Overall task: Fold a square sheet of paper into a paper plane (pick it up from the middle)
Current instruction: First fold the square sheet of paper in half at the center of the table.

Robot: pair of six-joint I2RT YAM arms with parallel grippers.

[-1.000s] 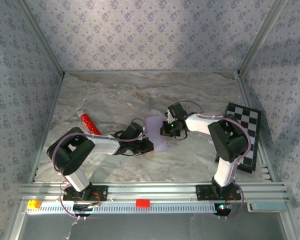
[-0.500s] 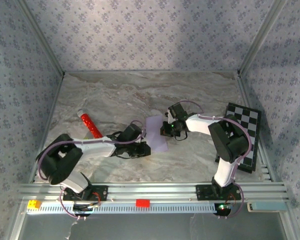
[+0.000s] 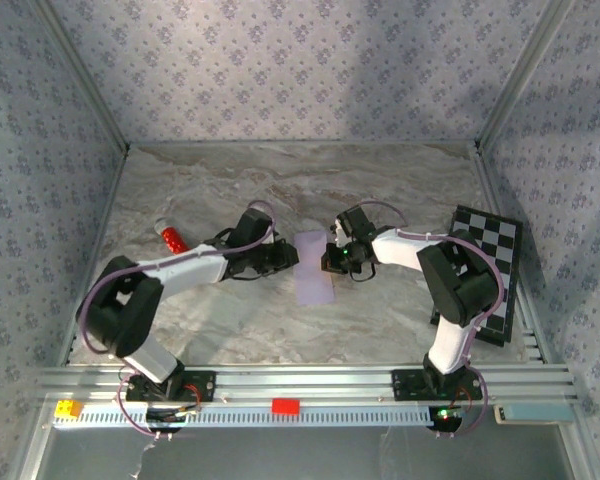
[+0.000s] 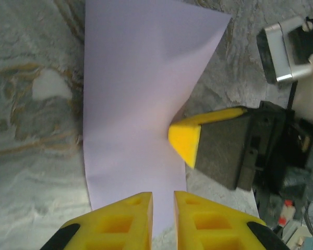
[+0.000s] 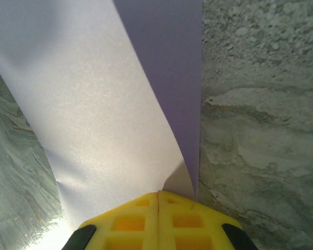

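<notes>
The square sheet of paper (image 3: 312, 270) is pale lilac and lies folded into a narrow strip on the marble table, mid-table between the two arms. My right gripper (image 3: 330, 262) is shut on its right edge; in the right wrist view the paper (image 5: 94, 94) rises in two layers out of the closed fingertips (image 5: 158, 194). My left gripper (image 3: 286, 257) sits at the strip's left side. In the left wrist view its jaws (image 4: 163, 208) stand a narrow gap apart over the paper (image 4: 135, 94), pinching nothing. The right gripper's yellow fingertip (image 4: 185, 143) presses the opposite edge.
A small red cylinder (image 3: 172, 240) lies behind the left arm's forearm. A black-and-white checkered board (image 3: 490, 270) lies at the right by the wall. Patterned walls close in the table on three sides. Small yellow (image 3: 68, 408) and red (image 3: 285, 405) blocks sit on the front rail.
My left arm swung its gripper from the paper's near-left corner away from me to the strip's left side. The paper settled slightly. The right arm stayed put.
</notes>
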